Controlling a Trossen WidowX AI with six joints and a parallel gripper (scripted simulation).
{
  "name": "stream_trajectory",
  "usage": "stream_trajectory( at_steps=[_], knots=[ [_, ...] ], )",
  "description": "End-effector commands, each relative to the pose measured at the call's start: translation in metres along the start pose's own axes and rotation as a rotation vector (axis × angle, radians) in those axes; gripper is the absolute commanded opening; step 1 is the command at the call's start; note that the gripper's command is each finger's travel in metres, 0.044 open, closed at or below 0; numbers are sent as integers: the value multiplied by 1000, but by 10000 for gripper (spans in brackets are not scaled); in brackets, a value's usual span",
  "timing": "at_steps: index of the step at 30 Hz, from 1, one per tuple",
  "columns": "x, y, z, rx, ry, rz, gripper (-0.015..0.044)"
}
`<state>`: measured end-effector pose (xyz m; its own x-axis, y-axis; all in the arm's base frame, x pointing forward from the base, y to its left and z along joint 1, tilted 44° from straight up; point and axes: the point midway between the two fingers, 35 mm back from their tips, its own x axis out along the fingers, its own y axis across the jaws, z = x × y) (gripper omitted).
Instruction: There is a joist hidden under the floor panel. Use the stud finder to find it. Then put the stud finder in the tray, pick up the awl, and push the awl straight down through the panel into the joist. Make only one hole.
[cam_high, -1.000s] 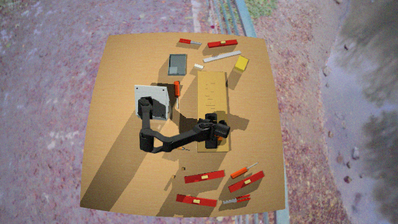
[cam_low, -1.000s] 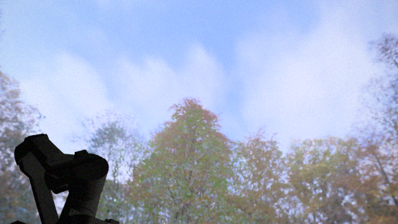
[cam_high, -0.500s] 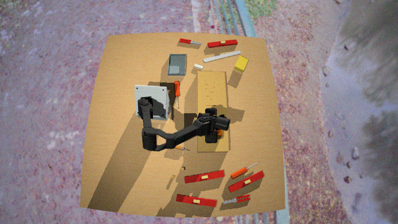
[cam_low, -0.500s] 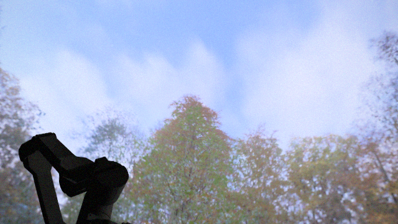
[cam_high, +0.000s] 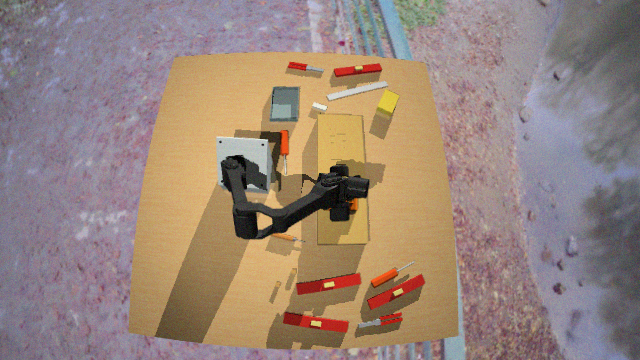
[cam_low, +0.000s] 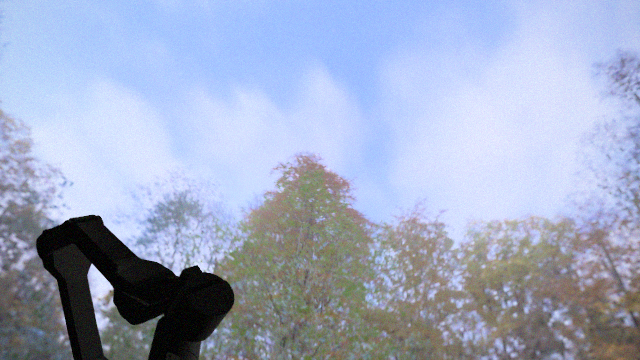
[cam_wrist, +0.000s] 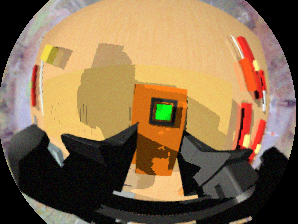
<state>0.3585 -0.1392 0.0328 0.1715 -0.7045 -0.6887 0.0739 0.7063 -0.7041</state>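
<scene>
My gripper (cam_wrist: 157, 125) is shut on the orange stud finder (cam_high: 354, 204) (cam_wrist: 141, 107), whose small square display is lit green in the wrist view. They are over the tan floor panel (cam_high: 342, 232) (cam_wrist: 60, 92), on its nearer half in the top view; any gap below the stud finder cannot be told. The joist is hidden. A thin tool with a light orange handle (cam_high: 284, 236), likely the awl, lies left of the panel, partly behind the arm. The grey tray (cam_high: 285, 96) stands beyond the panel's far left corner, without the stud finder. The exterior view shows only the arm.
An orange screwdriver (cam_high: 284, 142) lies between the arm's base plate (cam_high: 227, 147) and the panel. A white block (cam_high: 319, 107), a pale bar (cam_high: 357, 91) and a yellow block (cam_high: 388, 103) lie beyond the panel. Red levels (cam_high: 312, 286) (cam_high: 302, 321) and another screwdriver (cam_high: 384, 277) lie at the near side.
</scene>
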Motion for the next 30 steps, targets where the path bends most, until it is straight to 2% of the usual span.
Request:
stream_trajectory(
  at_steps=[1,30],
  knots=[
    [0,14,0,-6,-1,10,0],
    [-1,70,-1,-5,-1,13,0]
  ],
)
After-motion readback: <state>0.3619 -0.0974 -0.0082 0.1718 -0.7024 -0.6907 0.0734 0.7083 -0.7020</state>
